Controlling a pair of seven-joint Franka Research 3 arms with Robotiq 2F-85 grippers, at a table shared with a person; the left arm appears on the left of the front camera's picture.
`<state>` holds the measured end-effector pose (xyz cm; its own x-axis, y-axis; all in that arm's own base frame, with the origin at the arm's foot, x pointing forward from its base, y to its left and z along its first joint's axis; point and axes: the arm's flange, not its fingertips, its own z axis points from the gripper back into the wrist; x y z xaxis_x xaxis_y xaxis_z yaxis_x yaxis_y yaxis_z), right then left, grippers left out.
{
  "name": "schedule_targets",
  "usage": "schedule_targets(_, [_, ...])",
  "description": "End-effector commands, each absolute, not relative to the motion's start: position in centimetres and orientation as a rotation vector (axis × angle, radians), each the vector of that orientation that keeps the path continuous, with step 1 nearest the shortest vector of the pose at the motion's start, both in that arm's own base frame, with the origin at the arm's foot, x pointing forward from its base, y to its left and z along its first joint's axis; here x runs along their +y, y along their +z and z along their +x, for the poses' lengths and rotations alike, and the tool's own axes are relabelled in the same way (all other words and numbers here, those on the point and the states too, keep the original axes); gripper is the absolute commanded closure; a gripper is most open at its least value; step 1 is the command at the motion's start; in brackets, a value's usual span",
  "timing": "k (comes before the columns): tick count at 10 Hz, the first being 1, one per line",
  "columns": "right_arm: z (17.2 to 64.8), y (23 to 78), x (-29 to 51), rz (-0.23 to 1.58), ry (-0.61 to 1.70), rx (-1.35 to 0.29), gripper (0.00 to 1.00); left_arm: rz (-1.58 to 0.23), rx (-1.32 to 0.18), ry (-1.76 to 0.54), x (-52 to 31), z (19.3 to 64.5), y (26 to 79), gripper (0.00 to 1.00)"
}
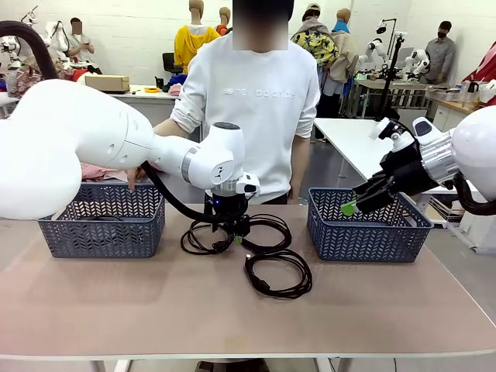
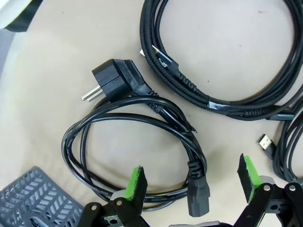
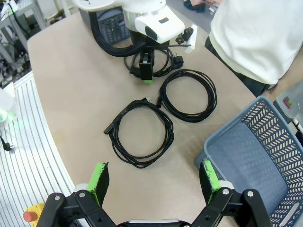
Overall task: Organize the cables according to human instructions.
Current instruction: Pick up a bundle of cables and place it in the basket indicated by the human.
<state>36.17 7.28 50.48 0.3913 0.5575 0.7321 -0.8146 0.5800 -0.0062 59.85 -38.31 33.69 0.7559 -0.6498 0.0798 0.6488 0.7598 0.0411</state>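
Several round black cables (image 2: pixel 189 86), smooth and braided

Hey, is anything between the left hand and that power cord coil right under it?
Nothing visible. The left hand hangs open directly above the power cord, its pads straddling one side of the coil.

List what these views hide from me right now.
- Front view: left basket's inside, behind its wall and the left arm.
- Front view: plug cord, partly behind the left gripper.
- Left wrist view: right-hand coil, cut by the edge.
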Motion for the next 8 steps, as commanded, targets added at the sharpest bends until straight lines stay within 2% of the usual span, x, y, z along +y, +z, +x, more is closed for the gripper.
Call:
schedule_targets(1, [36.3,50.4,7.3,0.406,0.899,-0.769,0.0,0.038,-0.101,-0.711,-38.2,60.7,33.7,0.0])
schedule_targets(8, [36.3,50.4,7.3,0.406,0.899,-0.769,0.0,0.035,-0.083,-0.69,-38.0,61.0,32.5,0.0])
